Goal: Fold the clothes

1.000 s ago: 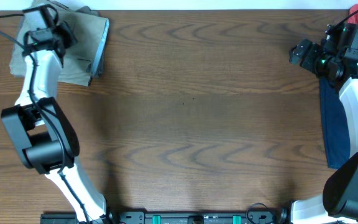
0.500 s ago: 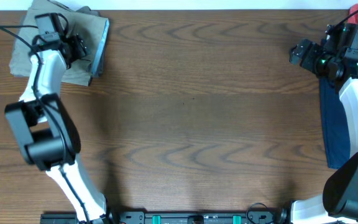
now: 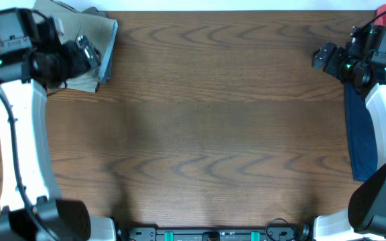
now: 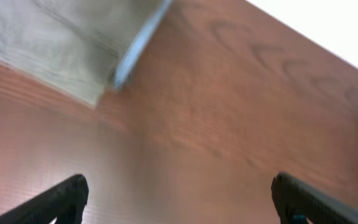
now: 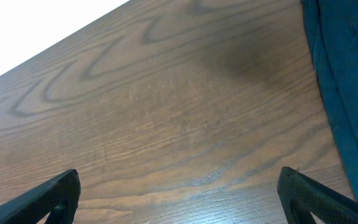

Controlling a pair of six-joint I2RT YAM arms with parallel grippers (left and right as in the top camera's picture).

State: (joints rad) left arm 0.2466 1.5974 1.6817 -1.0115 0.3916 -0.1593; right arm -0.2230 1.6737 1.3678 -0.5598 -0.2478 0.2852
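A brown wood-grain desk (image 3: 213,134) filled the overhead view, its grain running in long wavy loops across a matt surface. Beyond its far edge there was only plain white. Black and green hardware lined the near edge between the two arm bases.

At the far left corner lay a folded pale khaki-green cotton garment (image 3: 96,33), a roughly square, flat stack with soft, slightly rumpled edges. A blue-grey strip of fabric (image 3: 110,50) ran along its right side. In the left wrist view this stack (image 4: 48,43) was blurred, pale and finely woven, with the strip (image 4: 138,43) at its edge. A long navy blue garment (image 3: 359,134) lay along the right edge of the desk, partly under the white right arm. The right wrist view showed its dark, smooth cloth (image 5: 347,93) flat on the wood.

The left claw (image 3: 86,57) hung over the near right part of the khaki stack. Its black fingers were spread wide (image 4: 179,186) with only bare wood between them. The right claw (image 3: 327,57) hovered near the far right, likewise spread wide (image 5: 179,180) and holding nothing.
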